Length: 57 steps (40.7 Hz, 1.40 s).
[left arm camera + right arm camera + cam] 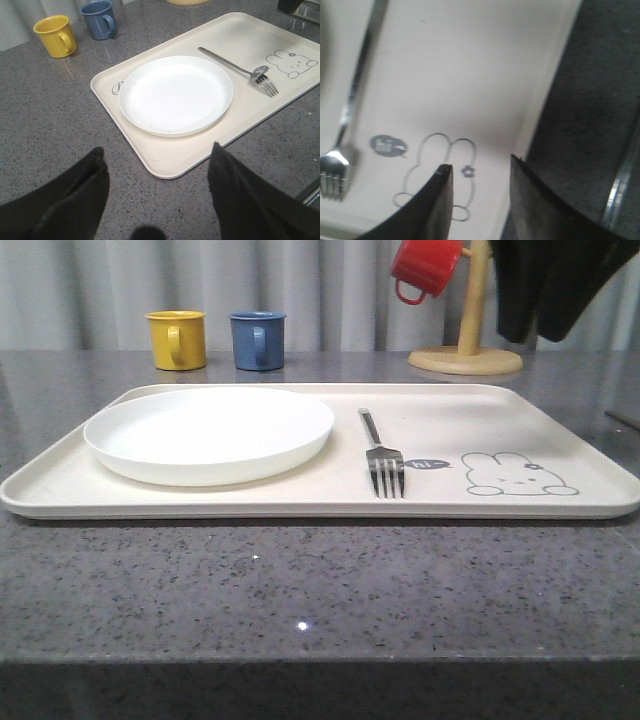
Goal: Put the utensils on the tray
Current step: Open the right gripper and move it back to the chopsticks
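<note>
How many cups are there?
3. The yellow cup and the blue cup stand side by side on the table behind the tray. The red cup hangs on the wooden stand.

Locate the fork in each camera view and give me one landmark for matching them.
Front view: the fork lies on the tray, right of the white plate, tines toward the camera.
Left wrist view: the fork lies between the plate and the rabbit drawing.
Right wrist view: the fork runs along the picture's left edge.
Shared landmark: the rabbit drawing beside the tines.
</note>
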Motion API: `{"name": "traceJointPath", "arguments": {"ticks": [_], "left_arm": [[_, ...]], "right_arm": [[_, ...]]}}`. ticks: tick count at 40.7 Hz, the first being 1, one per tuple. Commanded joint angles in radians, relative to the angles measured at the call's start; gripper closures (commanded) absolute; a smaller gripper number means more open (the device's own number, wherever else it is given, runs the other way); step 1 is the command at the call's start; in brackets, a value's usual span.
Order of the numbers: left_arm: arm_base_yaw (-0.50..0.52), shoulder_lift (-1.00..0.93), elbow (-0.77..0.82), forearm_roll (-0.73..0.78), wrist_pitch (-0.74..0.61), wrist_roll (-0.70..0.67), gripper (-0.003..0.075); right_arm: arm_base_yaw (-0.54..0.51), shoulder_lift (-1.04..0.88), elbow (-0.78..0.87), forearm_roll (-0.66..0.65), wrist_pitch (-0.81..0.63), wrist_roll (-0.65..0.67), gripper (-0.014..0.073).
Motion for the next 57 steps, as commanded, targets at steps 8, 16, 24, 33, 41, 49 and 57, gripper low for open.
{"name": "traceJointPath", "arguments": {"ticks": [8,16,24,33,41,49,57], "left_arm": [[-0.006,0.005,-0.028,-0.015,-0.078,-0.010,0.0298],[-0.006,0.005,-0.028,-0.015,-0.078,-0.010,0.0298],[-0.006,0.005,-0.028,-0.015,-0.078,-0.010,0.0298],[-0.006,0.005,-0.028,-0.015,-0.078,-0.010,0.0298],[-0.006,0.005,-0.028,-0.015,-0.078,-0.010,0.0298],[-0.006,0.005,-0.028,-0.015,-0.078,-0.010,0.0298],[-0.006,0.005,-0.028,-0.015,-0.078,-0.010,0.0298]], "right_arm": [[-0.241,-0.057,0.106,-0.015,0.103,-0.136,0.0286],[-0.352,-0.057,0.194,-0.014,0.075,-0.170,0.0286],[-0.358,-0.052,0.211,0.006,0.015,-0.175,0.0286],[-0.357,0.002,0.211,0.087,0.008,-0.204,0.0286],[-0.356,0.026,0.211,0.100,0.014,-0.213,0.0309],[-0.356,0.026,0.211,0.100,0.025,-0.213,0.0533],[-0.356,0.023,0.208,0.100,0.026,-0.213,0.0553]]}}
